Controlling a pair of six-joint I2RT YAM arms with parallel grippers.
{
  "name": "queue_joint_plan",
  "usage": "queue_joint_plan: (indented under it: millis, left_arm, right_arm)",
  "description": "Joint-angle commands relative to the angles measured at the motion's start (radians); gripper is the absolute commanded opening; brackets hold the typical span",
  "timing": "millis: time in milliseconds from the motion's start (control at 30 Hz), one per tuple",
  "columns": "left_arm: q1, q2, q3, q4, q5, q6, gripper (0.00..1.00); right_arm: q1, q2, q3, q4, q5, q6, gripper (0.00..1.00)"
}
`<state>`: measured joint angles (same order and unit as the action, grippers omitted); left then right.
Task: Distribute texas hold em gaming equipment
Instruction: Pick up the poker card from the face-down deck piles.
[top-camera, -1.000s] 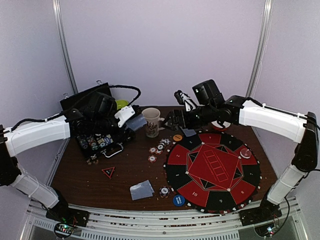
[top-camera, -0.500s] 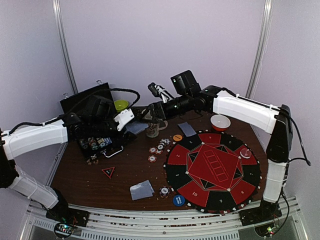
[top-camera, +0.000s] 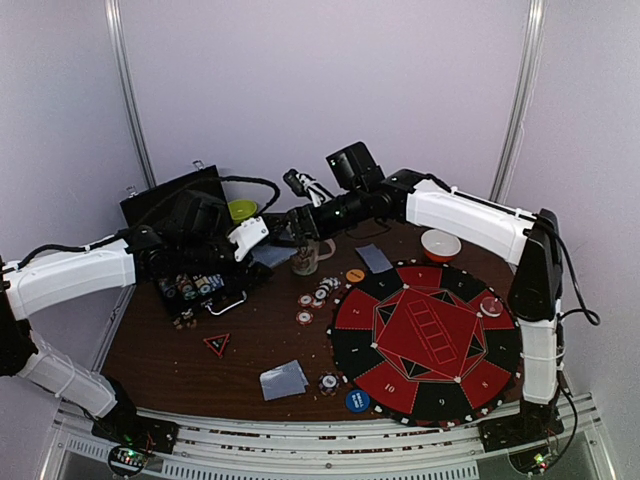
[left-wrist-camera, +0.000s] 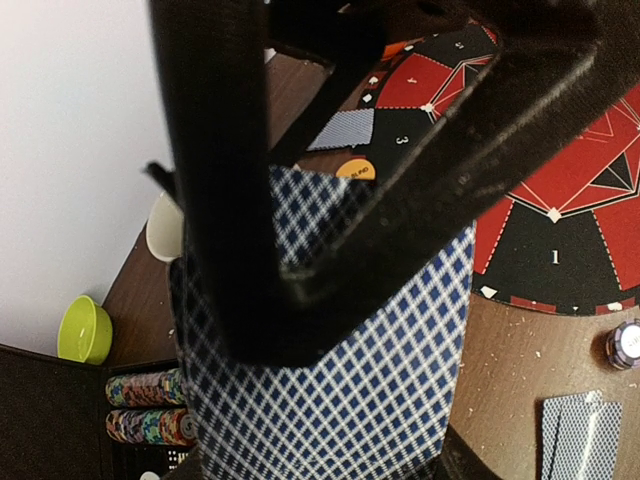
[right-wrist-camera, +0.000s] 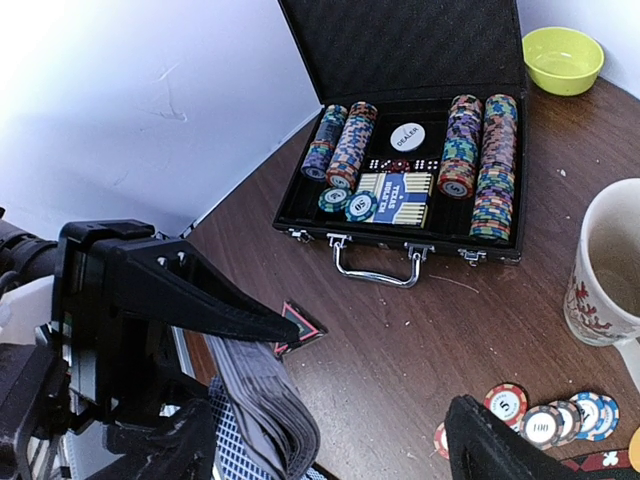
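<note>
— Writing anywhere?
— "DEALER" on a white disc (right-wrist-camera: 405, 137) and "TEXAS HOLD'EM" on a box (right-wrist-camera: 398, 198), both in the case (right-wrist-camera: 400, 240), far left.
— And the deck (left-wrist-camera: 340, 400)?
— Left gripper (top-camera: 262, 243) grasps it, right of the case. Right gripper (right-wrist-camera: 330, 420) is spread wide just beside it.

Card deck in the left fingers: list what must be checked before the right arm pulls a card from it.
1. Card deck clamped by the left fingers: ok, it is gripped between both.
2. Right fingers empty and apart: ok.
3. Right fingers lined up on the deck's top card: cannot tell; the deck sits at the edge of the right wrist view.
4. Mug clear of the right arm: not ok, it stands close by that wrist in the top view and could be knocked.
5. Room on the round mat for dealt cards: ok, its face is mostly bare.
</note>
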<state>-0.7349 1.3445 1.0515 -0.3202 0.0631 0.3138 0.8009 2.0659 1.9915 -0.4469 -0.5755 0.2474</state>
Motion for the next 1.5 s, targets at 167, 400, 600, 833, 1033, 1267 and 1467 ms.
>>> queue_joint_plan:
  millis: [167, 400, 600, 833, 1033, 1267, 1467]
  left_arm:
    - [-0.003, 0.001, -0.008, 0.062, -0.01, 0.015, 0.52]
    - [-0.004, 0.006, -0.008, 0.061, -0.009, 0.015, 0.51]
    - [-0.003, 0.007, -0.007, 0.061, -0.015, 0.016, 0.51]
    - [-0.003, 0.002, -0.008, 0.061, -0.024, 0.015, 0.51]
    - [-0.004, 0.004, -0.007, 0.061, -0.026, 0.017, 0.51]
    - [-0.003, 0.004, -0.008, 0.061, -0.03, 0.016, 0.51]
    - [-0.004, 0.002, -0.008, 0.061, -0.03, 0.016, 0.51]
  right_arm:
    - [0.006, 0.037, 0.075, -0.135, 0.005, -0.079, 0.75]
    - [0.012, 0.045, 0.079, -0.119, 0.016, -0.062, 0.63]
    - [0.022, 0.052, 0.103, -0.131, 0.04, -0.063, 0.44]
    - [0.022, 0.018, 0.104, -0.177, 0.123, -0.087, 0.24]
    - [0.022, -0.011, 0.101, -0.204, 0.147, -0.095, 0.22]
    - [0.021, -0.02, 0.103, -0.215, 0.14, -0.095, 0.21]
    - [0.024, -0.011, 0.104, -0.205, 0.105, -0.082, 0.2]
